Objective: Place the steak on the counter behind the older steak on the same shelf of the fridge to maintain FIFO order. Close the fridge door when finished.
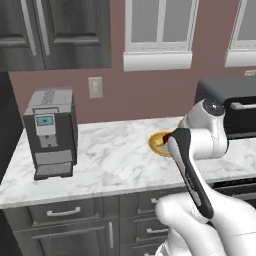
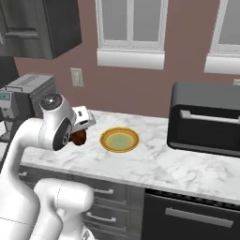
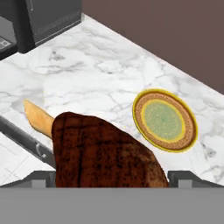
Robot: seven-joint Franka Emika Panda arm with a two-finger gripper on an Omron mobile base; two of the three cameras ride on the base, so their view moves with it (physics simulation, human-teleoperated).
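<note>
Lowest in the hand view, the end effector (image 3: 109, 177) grips the steak (image 3: 103, 153), its tan bone end pointing to the left of the frame, lifted above the desk (image 3: 96, 74). Bare marble lies open past it. A yellow-rimmed plate (image 3: 165, 120) sits right of centre, well apart from the desk's front edge. Farther off, the coffee machine (image 1: 50, 132) stands at the left of the left base view and a black toaster oven (image 2: 206, 119) at the right of the right base view.

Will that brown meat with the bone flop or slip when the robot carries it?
The steak looks thick and chunky, so it probably stays stiff rather than drooping. Its grilled surface looks rough, so it seems unlikely to slide in the gripper. The bone end sticks out sideways, so it might twist slightly above the counter.
</note>
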